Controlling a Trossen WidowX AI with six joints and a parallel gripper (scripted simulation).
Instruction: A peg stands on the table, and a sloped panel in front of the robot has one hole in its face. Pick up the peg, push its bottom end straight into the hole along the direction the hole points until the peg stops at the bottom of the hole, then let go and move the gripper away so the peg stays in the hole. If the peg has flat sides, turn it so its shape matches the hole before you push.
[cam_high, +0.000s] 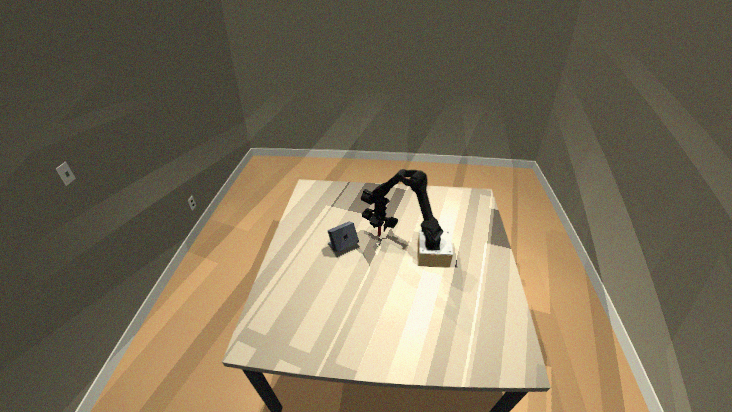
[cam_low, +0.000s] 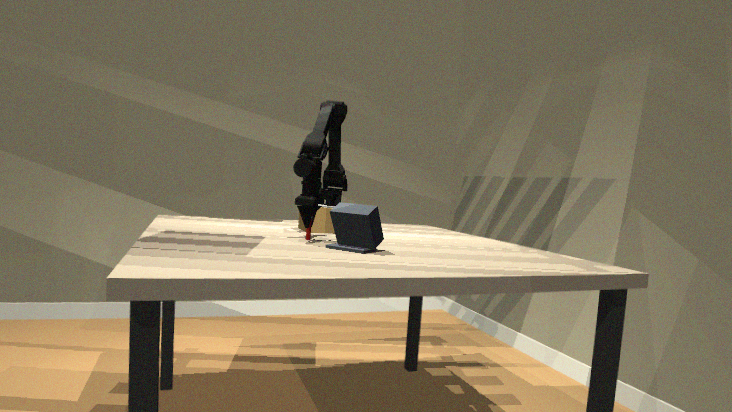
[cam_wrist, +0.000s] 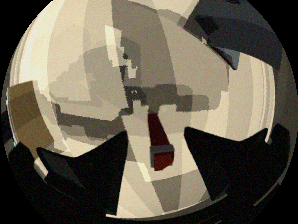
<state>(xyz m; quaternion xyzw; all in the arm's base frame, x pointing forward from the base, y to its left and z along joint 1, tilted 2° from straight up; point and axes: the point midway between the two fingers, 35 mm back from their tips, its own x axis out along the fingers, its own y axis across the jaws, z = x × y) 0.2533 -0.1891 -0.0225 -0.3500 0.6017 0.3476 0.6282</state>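
The red peg (cam_high: 379, 231) (cam_low: 307, 234) (cam_wrist: 162, 161) stands upright on the table, with a grey band near its top; its top end looks angular in the wrist view. My gripper (cam_high: 380, 225) (cam_low: 307, 225) (cam_wrist: 156, 133) points down over it, fingers partly open on either side of the peg's upper part. The wrist view shows a gap between the peg and each finger. The dark blue-grey sloped panel (cam_high: 351, 230) (cam_low: 356, 227) (cam_wrist: 245, 32) stands close by, left of the peg in the top view. Its hole (cam_high: 345, 236) looks dark and squarish there. The peg's lower end is small in view.
The arm's base sits on a tan block (cam_high: 434, 259) (cam_low: 324, 220) (cam_wrist: 31, 117) with a white top, on the other side of the peg from the panel. The table (cam_high: 389, 327) (cam_low: 461, 266) carries striped light and shadows.
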